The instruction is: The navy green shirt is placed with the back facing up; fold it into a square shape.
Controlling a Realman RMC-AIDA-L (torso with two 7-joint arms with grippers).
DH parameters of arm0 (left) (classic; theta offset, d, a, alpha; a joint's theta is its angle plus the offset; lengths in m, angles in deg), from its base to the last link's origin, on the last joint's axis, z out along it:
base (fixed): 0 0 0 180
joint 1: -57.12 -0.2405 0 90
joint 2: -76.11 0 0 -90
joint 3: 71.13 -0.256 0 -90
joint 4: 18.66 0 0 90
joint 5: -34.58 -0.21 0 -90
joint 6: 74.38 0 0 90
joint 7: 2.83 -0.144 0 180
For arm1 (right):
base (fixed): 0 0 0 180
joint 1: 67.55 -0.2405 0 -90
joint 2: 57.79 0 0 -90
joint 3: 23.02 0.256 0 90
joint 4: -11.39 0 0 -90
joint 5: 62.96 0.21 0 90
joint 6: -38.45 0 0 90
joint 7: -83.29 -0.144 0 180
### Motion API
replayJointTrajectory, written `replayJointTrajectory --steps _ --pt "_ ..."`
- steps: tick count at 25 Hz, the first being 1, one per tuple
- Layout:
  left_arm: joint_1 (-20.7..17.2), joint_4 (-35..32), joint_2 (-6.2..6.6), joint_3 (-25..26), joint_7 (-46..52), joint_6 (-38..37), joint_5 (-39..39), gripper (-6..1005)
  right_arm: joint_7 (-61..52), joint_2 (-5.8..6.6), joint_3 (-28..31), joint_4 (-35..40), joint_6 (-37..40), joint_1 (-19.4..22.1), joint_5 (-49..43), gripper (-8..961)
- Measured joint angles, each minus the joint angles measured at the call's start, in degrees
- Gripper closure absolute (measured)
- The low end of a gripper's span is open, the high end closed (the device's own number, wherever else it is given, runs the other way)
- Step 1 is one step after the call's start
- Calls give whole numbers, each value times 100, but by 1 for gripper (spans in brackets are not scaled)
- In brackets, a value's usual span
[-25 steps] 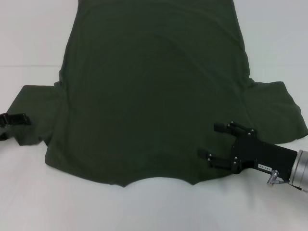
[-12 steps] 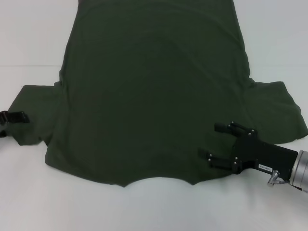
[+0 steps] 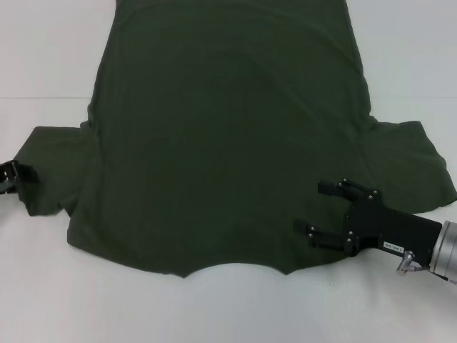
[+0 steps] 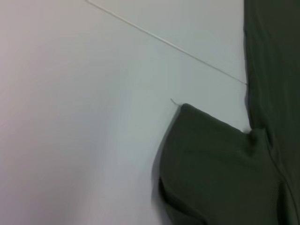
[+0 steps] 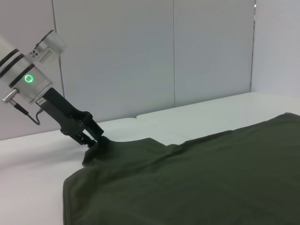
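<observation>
The navy green shirt (image 3: 214,143) lies spread flat on the white table, its neckline toward me and both short sleeves out to the sides. My right gripper (image 3: 319,211) is open over the shoulder area beside the neckline, fingers pointing inward across the cloth. My left gripper (image 3: 10,175) is at the picture's left edge, against the outer hem of the left sleeve (image 3: 50,168). The right wrist view shows that left gripper (image 5: 93,138) touching the sleeve tip, where the fabric (image 5: 211,178) humps up slightly. In the left wrist view, the sleeve (image 4: 220,164) has its edge a little raised.
The white table (image 3: 43,57) extends on both sides of the shirt and in front of the neckline. A thin seam line (image 3: 43,98) crosses the tabletop at the left. Pale wall panels (image 5: 140,56) stand behind the table.
My left gripper has slid leftward, mostly out of the head view. The right gripper and the shirt have stayed where they were.
</observation>
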Motion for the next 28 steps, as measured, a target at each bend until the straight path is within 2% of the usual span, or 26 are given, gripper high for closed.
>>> replayJointTrajectory --steps 5,8,13,22,28 --pt "8 7 17 -7 3 10 -44 526 0 6 0 11 4 -11 8 25" --pt "11 11 10 -11 4 38 -143 759 0 7 0 13 4 -25 8 26" --pt "18 14 0 -15 6 50 -175 938 0 9 0 13 4 -41 8 26" --pt "-27 -83 -39 -8 -229 10 -144 950 0 9 0 13 25 -20 31 26" --pt "-158 -513 -175 26 -360 -22 -115 956 17 9 0 8 74 33 180 26"
